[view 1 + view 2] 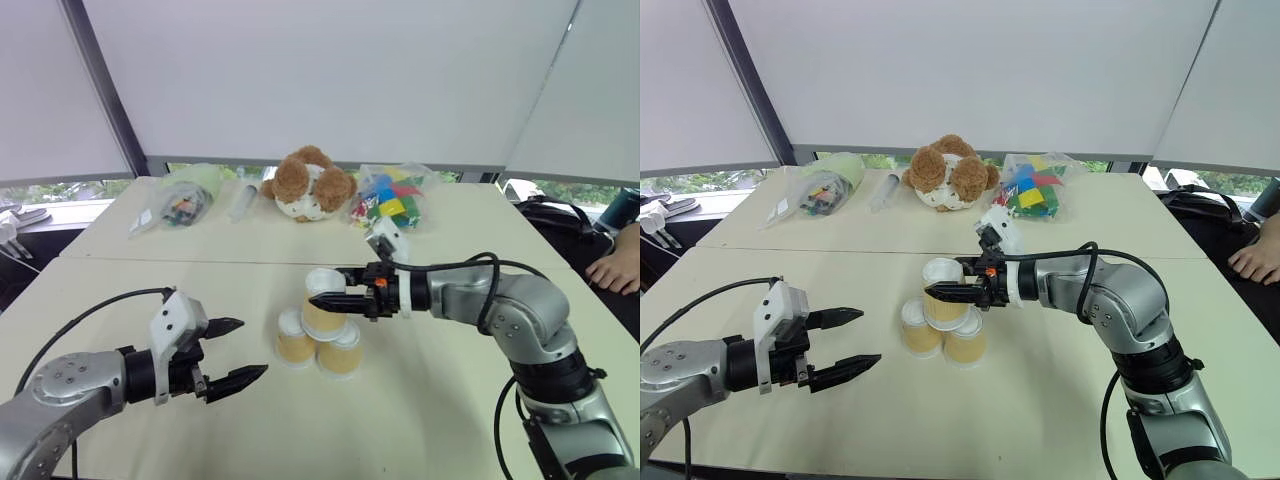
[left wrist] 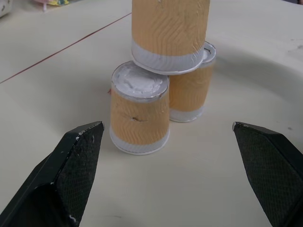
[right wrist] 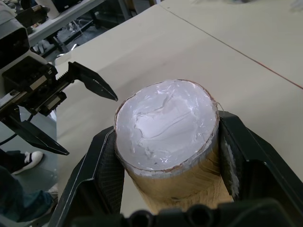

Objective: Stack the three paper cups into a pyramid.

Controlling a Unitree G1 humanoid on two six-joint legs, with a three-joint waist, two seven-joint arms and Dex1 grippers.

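The right gripper is clamped on the top cup, one black finger on each side of its tan wall, and the cup sits upside down with its white base facing up. It rests across the two lower cups, directly beneath the gripper: the left bottom cup and the right bottom cup stand side by side, touching or nearly so, also upside down on the table. From the left wrist, the top cup's white rim lies across the tops of both lower cups, a little more over the far one.

The left gripper hangs well above the table, off to the side of the stack, well short of it, with its two black fingers spread wide and nothing between them. Its fingertips point toward the cups, and the nearest bottom cup stands a short way beyond them.

Past the right gripper, at the far side of the table, a brown teddy bear sits between a clear bag of coloured blocks and another bag with small items. At the far right edge of the scene, beyond the right arm, a person's hand rests near the table.
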